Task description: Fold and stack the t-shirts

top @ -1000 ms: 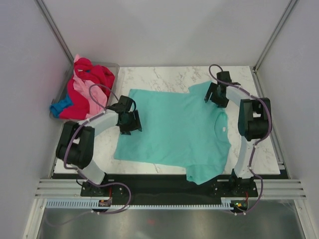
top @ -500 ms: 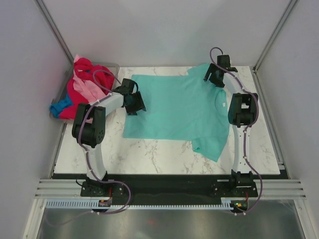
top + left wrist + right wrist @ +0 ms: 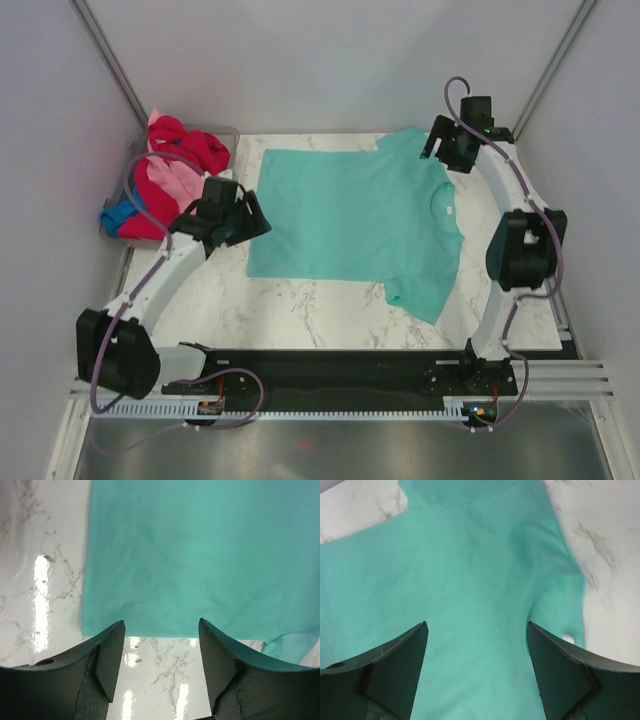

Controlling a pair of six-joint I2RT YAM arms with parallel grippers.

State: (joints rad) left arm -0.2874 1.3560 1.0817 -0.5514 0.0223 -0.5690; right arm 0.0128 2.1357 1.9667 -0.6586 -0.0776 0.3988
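Your left fingers (image 3: 107,657) are spread wide and hold nothing, above the left edge of the teal t-shirt (image 3: 350,215), which lies flat on the counter (image 3: 300,310). Your right fingers (image 3: 400,662), also wide, hang over its far right corner. The other t-shirts (image 3: 175,175) are heaped far left.

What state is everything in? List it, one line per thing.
teal t-shirt: spread flat, unfolded, ungripped.
red, pink and blue t-shirts: crumpled in a heap, unfolded.
left pincer: open, empty, over the teal t-shirt's edge.
right pincer: open, empty, above the teal t-shirt.
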